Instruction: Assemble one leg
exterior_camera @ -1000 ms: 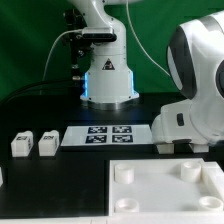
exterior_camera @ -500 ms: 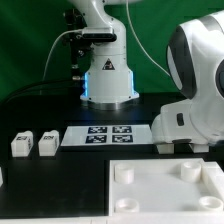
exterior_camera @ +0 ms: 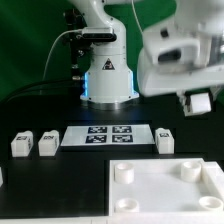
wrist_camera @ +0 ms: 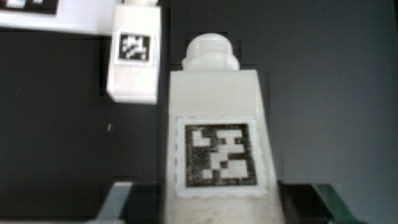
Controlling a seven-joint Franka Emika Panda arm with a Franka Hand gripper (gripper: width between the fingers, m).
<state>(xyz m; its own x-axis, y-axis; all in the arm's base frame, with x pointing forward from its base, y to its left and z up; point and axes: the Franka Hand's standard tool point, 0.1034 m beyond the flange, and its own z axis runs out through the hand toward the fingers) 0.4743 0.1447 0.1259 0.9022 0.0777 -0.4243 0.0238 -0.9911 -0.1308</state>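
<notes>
In the wrist view a white leg [wrist_camera: 217, 130] with a square code tag and a rounded peg end sits between my gripper's [wrist_camera: 221, 202] two fingers, which press on its sides. In the exterior view the gripper [exterior_camera: 200, 104] hangs raised at the right, above the table, with the leg in it. A second leg [exterior_camera: 164, 138] lies on the black table below, right of the marker board; it also shows in the wrist view [wrist_camera: 135, 50]. Two more legs [exterior_camera: 22, 143] [exterior_camera: 47, 143] lie at the exterior view's left.
The marker board [exterior_camera: 108, 134] lies in the middle of the table. The large white square panel [exterior_camera: 150, 196] with round corner sockets lies at the front. The robot base [exterior_camera: 108, 80] stands at the back.
The arm has risen and moved toward the front at the right, lifting a leg off the table. The second leg by the marker board is now uncovered.
</notes>
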